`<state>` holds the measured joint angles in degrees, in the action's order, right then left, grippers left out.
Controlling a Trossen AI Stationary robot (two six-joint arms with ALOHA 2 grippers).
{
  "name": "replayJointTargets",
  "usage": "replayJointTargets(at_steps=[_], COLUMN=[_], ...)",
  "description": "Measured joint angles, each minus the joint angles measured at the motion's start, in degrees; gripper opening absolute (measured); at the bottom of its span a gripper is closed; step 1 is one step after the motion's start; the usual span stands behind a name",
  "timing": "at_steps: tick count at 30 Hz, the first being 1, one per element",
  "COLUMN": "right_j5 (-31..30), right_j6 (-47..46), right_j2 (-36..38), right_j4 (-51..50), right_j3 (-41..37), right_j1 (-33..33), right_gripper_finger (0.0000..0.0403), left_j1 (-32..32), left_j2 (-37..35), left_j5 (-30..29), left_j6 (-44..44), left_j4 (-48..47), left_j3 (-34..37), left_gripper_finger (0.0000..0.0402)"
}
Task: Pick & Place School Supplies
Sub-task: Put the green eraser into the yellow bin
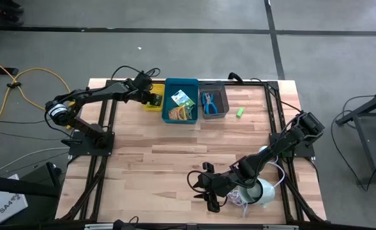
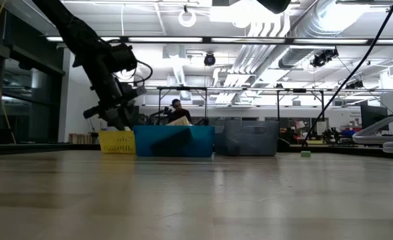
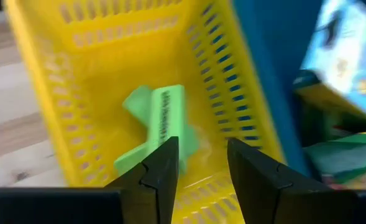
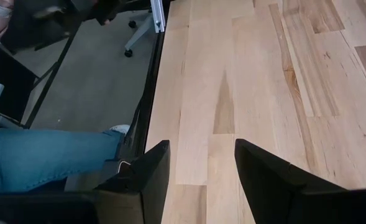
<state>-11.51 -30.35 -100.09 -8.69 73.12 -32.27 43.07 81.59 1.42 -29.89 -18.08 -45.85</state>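
Note:
My left gripper [image 3: 201, 155] stands open over the yellow bin [image 3: 96, 74] at the table's far left [image 1: 150, 97]. Green stubby pieces [image 3: 161, 121] lie on the bin's floor, just beyond its fingertips; nothing is between the fingers. The blue bin [image 1: 181, 102] holds a white-green packet and an orange-yellow one. The grey bin [image 1: 221, 96] holds blue-handled pliers [image 1: 209, 102]. One more green piece [image 1: 239, 112] lies on the wood to the right of the grey bin. My right gripper [image 1: 203, 188] hangs open over bare wood near the front edge [image 4: 201, 162].
The three bins stand side by side along the far edge. A round white device [image 1: 259, 191] with a coiled cord lies under my right arm at the front right. Beyond the table's edge a person's leg in jeans [image 4: 46, 158] shows. Bare wood fills the table's middle.

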Motion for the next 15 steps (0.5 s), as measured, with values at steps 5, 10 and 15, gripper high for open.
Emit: replayJointTargets(at_steps=[5,10,15], right_j5=[-0.1,-0.3,0.1], right_j6=[0.0,0.5,0.7], right_j2=[0.0,0.0,0.0], right_j4=[0.0,-0.1,-0.9], right_j3=[0.0,0.0,0.0], right_j1=[0.5,2.0,4.7], right_gripper_finger=[0.0173,0.0173,0.0173], left_j1=[-0.4,-3.4,-7.6], left_j2=[-2.4,-5.0,-7.3], left_j5=[2.1,2.1,1.8], left_j6=[3.5,8.5,11.0], left_j4=[0.6,0.5,0.6], left_j3=[-1.7,-2.8,-3.0], left_gripper_finger=[0.0134,0.0134,0.0134])
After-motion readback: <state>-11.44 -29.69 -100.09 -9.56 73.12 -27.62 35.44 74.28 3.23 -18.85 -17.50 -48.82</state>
